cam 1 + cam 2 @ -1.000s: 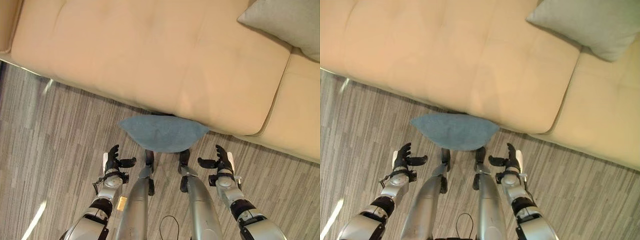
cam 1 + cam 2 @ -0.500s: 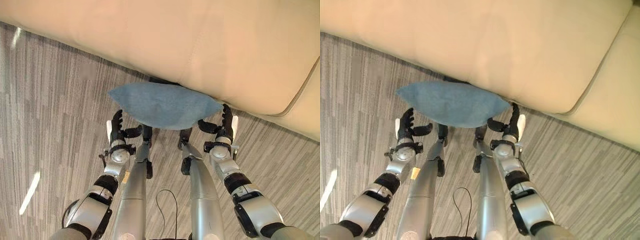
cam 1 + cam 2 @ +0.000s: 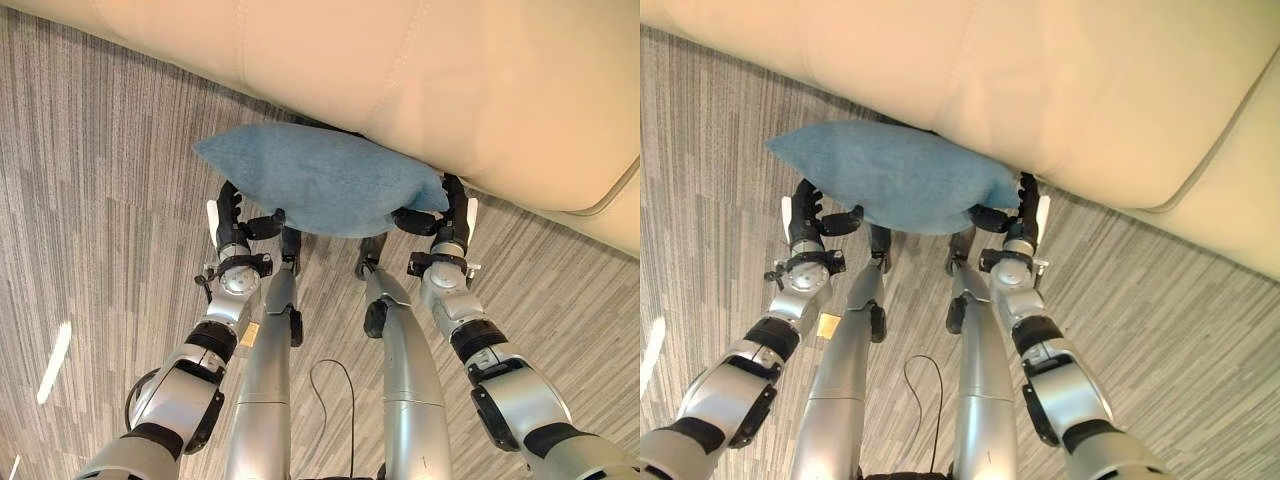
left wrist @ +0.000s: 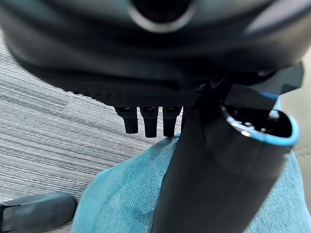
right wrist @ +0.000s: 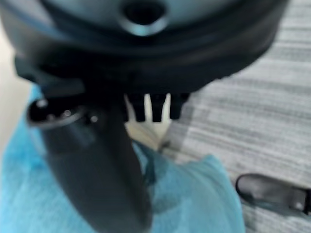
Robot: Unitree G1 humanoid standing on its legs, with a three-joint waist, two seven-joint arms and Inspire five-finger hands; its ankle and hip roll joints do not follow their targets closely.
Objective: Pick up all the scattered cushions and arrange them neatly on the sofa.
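A blue cushion (image 3: 320, 180) lies on the floor against the front of the beige sofa (image 3: 480, 80). My left hand (image 3: 232, 222) stands at the cushion's left end, fingers straight and upright, thumb touching the cushion's near edge. My right hand (image 3: 452, 218) mirrors it at the right end, its thumb on the near right corner. In the left wrist view the thumb (image 4: 214, 184) lies over the blue fabric (image 4: 126, 204) with straight fingers beyond. The right wrist view shows that thumb (image 5: 102, 165) over the cushion (image 5: 194, 199).
The sofa's seat front runs across the far side, with a seam between seat pads at the right (image 3: 610, 195). Grey striped carpet (image 3: 90, 200) spreads to the left and right of the cushion.
The camera has dipped lower and closer to the floor. Both hands have moved forward from the near side of the cushion to its two ends, and their thumbs now touch it.
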